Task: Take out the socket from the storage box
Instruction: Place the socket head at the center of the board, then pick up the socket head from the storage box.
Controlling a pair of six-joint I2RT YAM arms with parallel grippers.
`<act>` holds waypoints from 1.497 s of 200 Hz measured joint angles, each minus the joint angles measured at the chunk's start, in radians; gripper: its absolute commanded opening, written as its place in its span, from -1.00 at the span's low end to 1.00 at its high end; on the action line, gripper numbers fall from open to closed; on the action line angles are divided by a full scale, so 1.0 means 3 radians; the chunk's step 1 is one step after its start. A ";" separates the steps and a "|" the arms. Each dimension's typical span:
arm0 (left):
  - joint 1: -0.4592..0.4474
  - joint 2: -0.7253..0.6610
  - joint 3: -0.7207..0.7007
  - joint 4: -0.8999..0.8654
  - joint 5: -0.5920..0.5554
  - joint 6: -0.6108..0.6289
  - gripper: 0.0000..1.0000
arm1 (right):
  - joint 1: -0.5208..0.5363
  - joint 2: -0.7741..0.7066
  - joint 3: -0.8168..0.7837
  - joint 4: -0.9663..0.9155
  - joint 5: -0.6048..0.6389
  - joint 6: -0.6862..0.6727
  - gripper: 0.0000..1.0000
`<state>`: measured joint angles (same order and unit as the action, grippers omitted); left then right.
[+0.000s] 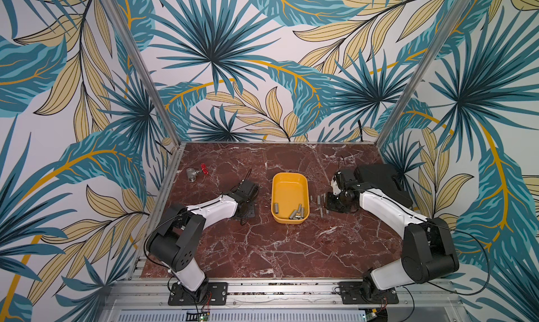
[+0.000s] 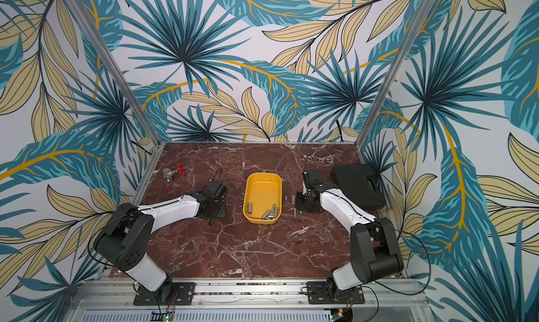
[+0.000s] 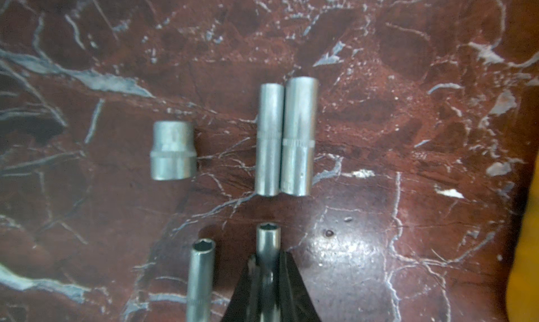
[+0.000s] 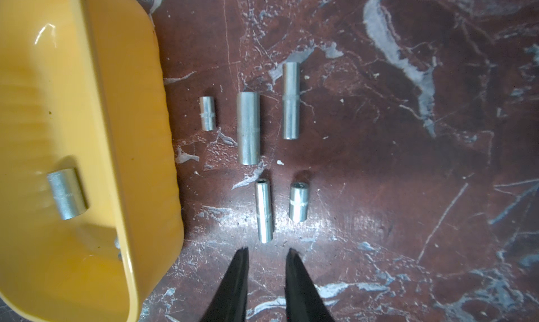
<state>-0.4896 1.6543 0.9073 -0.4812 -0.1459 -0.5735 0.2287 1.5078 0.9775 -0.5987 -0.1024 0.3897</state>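
Table: broad open marble lay between the storage box and the near edge, and more toward the far edge.
Black case: sat against the right edge.
Storage box: stood mid-table, long sides running near to far.
Right gripper: jaws were narrowly apart and held nothing, over loose sockets lying parallel to the box's right wall.
Left gripper: pinched a slim socket left of the box, its long axis along the fingers and hex mouth pointing past the tips.
Boxed sockets: lay heaped in the near right corner.
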 measured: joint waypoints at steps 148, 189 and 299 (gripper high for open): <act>0.0006 -0.0177 -0.0018 -0.0155 0.0003 0.0146 -0.31 | 0.0159 0.0000 0.0575 -0.0155 -0.0037 -0.0018 -0.42; 0.0009 -0.0465 -0.0010 -0.0258 -0.0017 0.0154 -0.26 | 0.0604 0.0238 0.1027 -0.0161 -0.0039 -0.0017 -0.41; 0.0009 -0.1147 -0.0233 -0.0313 -0.0224 -0.0047 -0.18 | 0.1305 0.1620 0.1729 -0.0102 -0.0137 -0.0001 -0.25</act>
<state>-0.4870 1.3102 0.8375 -0.5751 -0.2131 -0.5877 0.6201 1.9938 1.4963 -0.6292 -0.1436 0.3893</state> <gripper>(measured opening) 0.411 0.372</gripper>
